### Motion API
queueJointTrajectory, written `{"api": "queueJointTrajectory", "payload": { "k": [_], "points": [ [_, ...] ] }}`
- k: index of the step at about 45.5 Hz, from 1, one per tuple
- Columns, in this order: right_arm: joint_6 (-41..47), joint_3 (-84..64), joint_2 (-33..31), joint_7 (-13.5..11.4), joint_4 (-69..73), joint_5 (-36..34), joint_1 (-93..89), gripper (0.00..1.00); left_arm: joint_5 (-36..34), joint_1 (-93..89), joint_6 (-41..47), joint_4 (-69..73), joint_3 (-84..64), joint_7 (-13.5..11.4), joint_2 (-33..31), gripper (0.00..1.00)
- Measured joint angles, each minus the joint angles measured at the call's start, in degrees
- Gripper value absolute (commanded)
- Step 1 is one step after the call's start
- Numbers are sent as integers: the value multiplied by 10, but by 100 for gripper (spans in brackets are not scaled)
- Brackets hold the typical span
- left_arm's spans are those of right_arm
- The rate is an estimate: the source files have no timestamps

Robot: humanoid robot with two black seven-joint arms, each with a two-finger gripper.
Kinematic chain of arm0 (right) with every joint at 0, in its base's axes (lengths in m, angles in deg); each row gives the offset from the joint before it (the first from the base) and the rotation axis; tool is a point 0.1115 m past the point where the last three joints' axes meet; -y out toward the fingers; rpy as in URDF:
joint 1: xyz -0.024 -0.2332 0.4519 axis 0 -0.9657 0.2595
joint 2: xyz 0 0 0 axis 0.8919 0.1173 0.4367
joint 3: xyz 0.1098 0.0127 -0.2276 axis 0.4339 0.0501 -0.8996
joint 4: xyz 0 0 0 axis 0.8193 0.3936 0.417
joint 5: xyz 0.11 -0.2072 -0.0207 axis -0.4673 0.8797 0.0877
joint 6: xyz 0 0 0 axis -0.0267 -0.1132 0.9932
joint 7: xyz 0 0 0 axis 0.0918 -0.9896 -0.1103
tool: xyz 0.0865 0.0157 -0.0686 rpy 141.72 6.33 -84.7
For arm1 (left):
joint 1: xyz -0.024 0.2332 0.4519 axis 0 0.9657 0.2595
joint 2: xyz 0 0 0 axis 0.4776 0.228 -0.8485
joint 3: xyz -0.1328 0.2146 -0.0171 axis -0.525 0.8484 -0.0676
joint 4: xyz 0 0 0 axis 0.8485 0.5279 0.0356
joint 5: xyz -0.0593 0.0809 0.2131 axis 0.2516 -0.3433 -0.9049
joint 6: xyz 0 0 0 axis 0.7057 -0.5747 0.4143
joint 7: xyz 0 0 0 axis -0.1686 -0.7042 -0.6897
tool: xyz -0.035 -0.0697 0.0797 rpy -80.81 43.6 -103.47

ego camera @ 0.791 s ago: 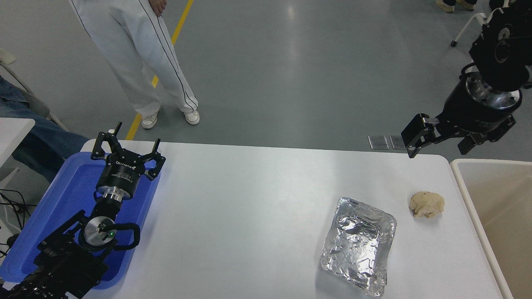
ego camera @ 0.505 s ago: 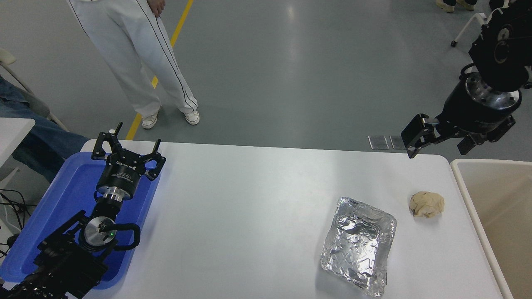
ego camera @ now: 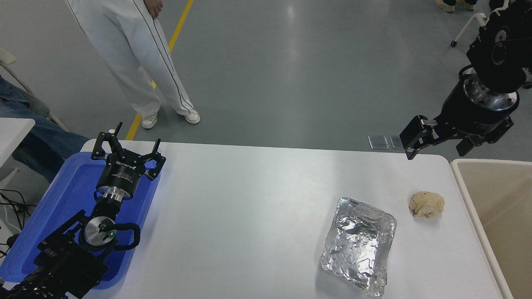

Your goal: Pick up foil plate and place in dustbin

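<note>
My right gripper point(ego camera: 440, 143) hangs empty, seemingly spread wide, well above the foil plate point(ego camera: 358, 246) lying near the table's front edge; its thin rim could crumple or slip under my pinch.

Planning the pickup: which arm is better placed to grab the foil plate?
Right. The right claw hangs over the table's far right corner, on the same side as the foil plate and dustbin. The left claw sits over the blue tray, far left.

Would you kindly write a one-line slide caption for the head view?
Foil plate lies on the white table beside a tan lump, right pincer raised near the dustbin.
</note>
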Motion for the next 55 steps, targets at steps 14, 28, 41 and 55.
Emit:
{"api": "queueJointTrajectory", "payload": {
  "k": [14,28,41,55],
  "points": [
    [0,0,0,0,0,0,-2,100,0,0,0,0,0,0,0,100],
    [0,5,2,0,-3,-1,-9,100,0,0,0,0,0,0,0,100],
    [0,-1,1,0,-8,-1,-13,100,0,0,0,0,0,0,0,100],
    [0,7,-3,0,-8,-10,-53,98,0,0,0,0,0,0,0,100]
  ]
}}
